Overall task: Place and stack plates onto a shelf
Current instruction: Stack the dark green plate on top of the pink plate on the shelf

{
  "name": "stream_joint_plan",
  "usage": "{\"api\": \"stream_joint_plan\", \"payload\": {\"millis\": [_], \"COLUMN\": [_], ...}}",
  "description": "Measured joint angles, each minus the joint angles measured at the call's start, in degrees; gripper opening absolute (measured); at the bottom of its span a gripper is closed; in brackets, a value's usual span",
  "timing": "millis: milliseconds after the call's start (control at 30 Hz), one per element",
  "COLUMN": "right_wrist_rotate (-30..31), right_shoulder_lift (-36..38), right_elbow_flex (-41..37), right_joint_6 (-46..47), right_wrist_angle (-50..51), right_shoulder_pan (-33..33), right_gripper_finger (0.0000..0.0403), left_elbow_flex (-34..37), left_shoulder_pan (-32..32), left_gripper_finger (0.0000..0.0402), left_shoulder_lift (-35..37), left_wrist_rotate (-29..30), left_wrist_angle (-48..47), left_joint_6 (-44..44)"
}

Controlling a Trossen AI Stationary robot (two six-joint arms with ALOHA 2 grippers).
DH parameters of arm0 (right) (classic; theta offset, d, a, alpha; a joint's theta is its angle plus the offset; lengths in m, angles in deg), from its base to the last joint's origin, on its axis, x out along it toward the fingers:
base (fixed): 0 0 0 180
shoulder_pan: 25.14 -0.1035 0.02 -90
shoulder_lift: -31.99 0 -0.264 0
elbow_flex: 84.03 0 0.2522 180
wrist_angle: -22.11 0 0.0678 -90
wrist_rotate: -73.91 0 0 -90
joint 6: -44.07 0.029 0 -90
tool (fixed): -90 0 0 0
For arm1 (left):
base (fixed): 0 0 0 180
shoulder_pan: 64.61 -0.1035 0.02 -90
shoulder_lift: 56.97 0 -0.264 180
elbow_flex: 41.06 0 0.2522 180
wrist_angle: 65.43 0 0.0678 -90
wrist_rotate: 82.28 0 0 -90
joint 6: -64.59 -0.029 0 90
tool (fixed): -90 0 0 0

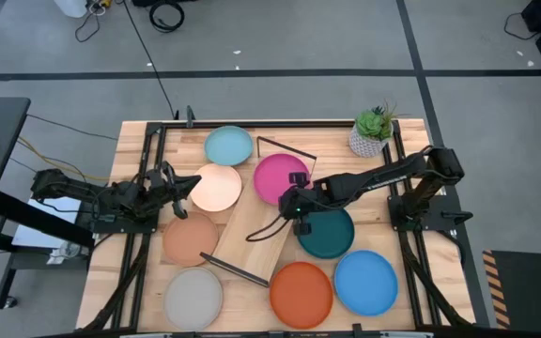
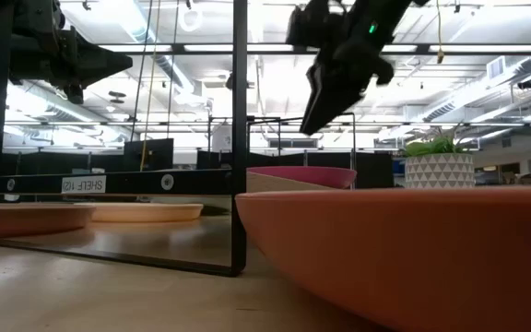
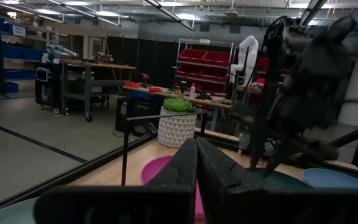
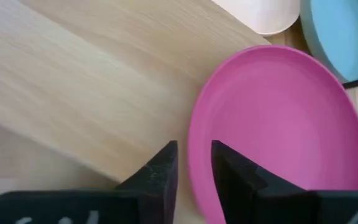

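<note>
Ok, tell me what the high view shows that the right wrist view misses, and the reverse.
Only the high view shows the left gripper over the table's left side, the teal plate, the orange plate and the plant pot. Only the right wrist view shows the right gripper slightly open above the magenta plate's rim. Both show that plate, the shelf board and the cream plate.

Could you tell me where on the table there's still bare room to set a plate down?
The shelf board is bare except at its far end, where the magenta plate sits. Bare tabletop lies along the far edge between the light blue plate and the plant pot. The near right is crowded: teal, orange and bright blue plates sit close together.
</note>
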Motion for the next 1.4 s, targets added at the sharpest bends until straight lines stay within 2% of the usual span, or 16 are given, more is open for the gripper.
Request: {"api": "stream_joint_plan", "payload": {"millis": [200,433,833,1233,1400], "right_wrist_rotate": [-4.0,-13.5,-11.6,-11.3,-10.4], "right_shoulder_lift": [0.4,-1.9,-6.8,-13.0,-12.6], "right_elbow_flex": [0.7,0.5,0.5,0.5,0.5], "right_joint_6": [13.4,23.5,31.0,32.6,33.5], "right_wrist_angle": [4.6,10.1,14.8,19.8,20.9], "right_shoulder_pan": [-5.6,-10.1,-19.9,-20.6,-20.5], "right_gripper_finger": [0.014,0.0164,0.0168,0.0166,0.0132], "left_elbow_flex": [0.0,0.0,0.0,0.0,0.0], "left_shoulder_pan": [0.0,0.0,0.0,0.0,0.0], "left_gripper_finger": [0.0009,0.0009,0.0009,0.0009,0.0009], "left_shoulder_lift": [0.0,0.0,0.0,0.0,0.0], "left_wrist_rotate": [0.0,0.0,0.0,0.0,0.0], "left_wrist_angle": [0.0,-0.2,0.0,0.0,0.0], "left_joint_6": [0.0,0.0,0.0,0.0,0.0]}}
